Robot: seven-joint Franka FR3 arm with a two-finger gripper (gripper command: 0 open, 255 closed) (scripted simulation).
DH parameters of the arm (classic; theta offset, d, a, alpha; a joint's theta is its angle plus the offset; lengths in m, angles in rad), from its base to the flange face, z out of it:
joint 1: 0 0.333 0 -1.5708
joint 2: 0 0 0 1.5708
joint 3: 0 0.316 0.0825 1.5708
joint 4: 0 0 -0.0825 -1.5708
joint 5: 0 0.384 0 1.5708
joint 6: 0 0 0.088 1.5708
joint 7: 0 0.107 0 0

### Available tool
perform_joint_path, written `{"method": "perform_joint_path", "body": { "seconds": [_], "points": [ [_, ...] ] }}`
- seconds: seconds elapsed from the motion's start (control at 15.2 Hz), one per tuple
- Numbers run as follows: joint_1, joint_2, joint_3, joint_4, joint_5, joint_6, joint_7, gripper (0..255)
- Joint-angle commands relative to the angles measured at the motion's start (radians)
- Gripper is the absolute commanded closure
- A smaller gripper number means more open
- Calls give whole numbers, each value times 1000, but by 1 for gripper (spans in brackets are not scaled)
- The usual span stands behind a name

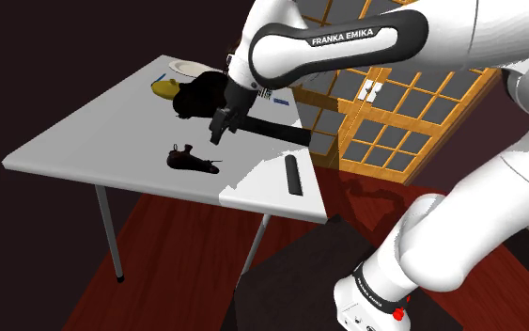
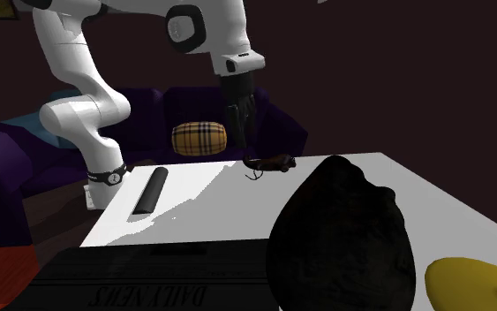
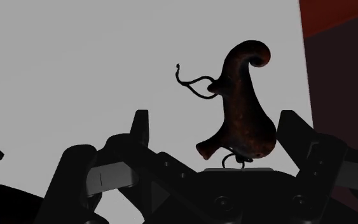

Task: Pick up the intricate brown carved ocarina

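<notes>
Jaws wide apart, clasping nothing. Black two-finger gripper [image 3: 215, 116] poised over a white table [image 3: 75, 63], pointing down at it. Seen along the hand: dark brown ocarina [image 3: 242, 108] lying flat on the table between the spread fingers [image 3: 139, 127], much closer to one finger than the other, no contact visible. Curled narrow end pointing away from the hand, bulbous end nearest it, thin dark cord looping off one side.

From the shoulder view: gripper [image 1: 218, 134] hanging just above the ocarina [image 1: 189, 160], a little toward that view's right of it, near the middle of the table [image 1: 84, 141]. White arm [image 1: 347, 42] lettered FRANKA EMIKA, reaching in from a dark box stand [image 1: 290, 282].

Well apart from the ocarina, a slim black bar [image 1: 293, 175] near the table edge closest to the stand. At the far end, a black lumpy mass [image 1: 201, 94] just beside a yellow object [image 1: 165, 88]. Beyond the table, a wooden lattice screen [image 1: 394, 122] and a reddish floor [image 1: 178, 244].

From the second exterior view: gripper [image 2: 237, 137] above the table [image 2: 211, 203], ocarina [image 2: 268, 163] just beside and below it, black bar [image 2: 149, 190] off to that view's left. Black lumpy mass [image 2: 343, 238], yellow object [image 2: 471, 281] and a newspaper [image 2: 149, 283] in the foreground. Behind, a dark purple sofa [image 2: 26, 150] with a plaid cushion [image 2: 199, 139].
</notes>
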Motion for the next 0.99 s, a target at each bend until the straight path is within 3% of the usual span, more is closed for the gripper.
{"method": "perform_joint_path", "body": {
  "seconds": [0.0, 0.4, 0.92],
  "points": [
    [15, 53, 13, 21, 5, 34, -19, 0],
    [55, 201, 54, 104, 2, 103, -48, 0],
    [57, 250, 55, 55, -1, 200, -51, 0]
  ]
}}
